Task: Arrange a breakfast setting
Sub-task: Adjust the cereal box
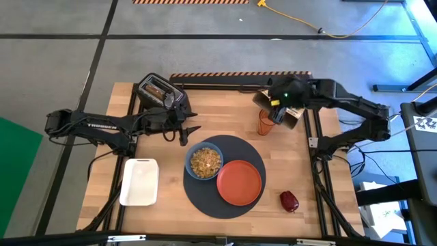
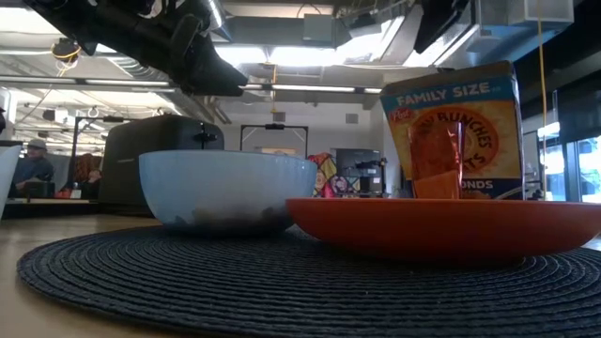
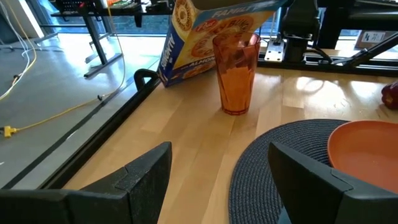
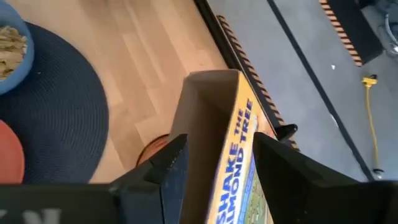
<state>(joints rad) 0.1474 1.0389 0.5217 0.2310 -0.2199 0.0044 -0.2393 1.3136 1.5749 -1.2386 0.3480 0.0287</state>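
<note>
A blue bowl [image 1: 204, 162] holding cereal and an orange plate [image 1: 240, 182] sit on the round dark-grey mat [image 1: 225, 205]. The translucent orange cup [image 1: 265, 123] stands on the wood just beyond the mat's far right. A dark-red fruit [image 1: 289, 201] lies on the table right of the mat. My right gripper [image 1: 278, 109] is part open at a cereal box [image 4: 214, 118] just behind the cup. My left gripper [image 1: 190, 130] is open and empty, near the toaster and left of the cup. A toast slice shows in the toaster. My right gripper has its two parted fingers at the cereal box's open top [image 4: 211, 93], one over the opening and one outside. The fingers come from above, slanting from the table's right. The box [image 3: 186, 43] is tilted; I cannot tell whether its lower end touches the table.
A dark toaster [image 1: 162, 92] stands at the far left. A white rectangular tray [image 1: 140, 181] lies at the near left. A black frame rail [image 1: 239, 83] runs along the table's far edge. Bare wood lies between the mat and the tray.
</note>
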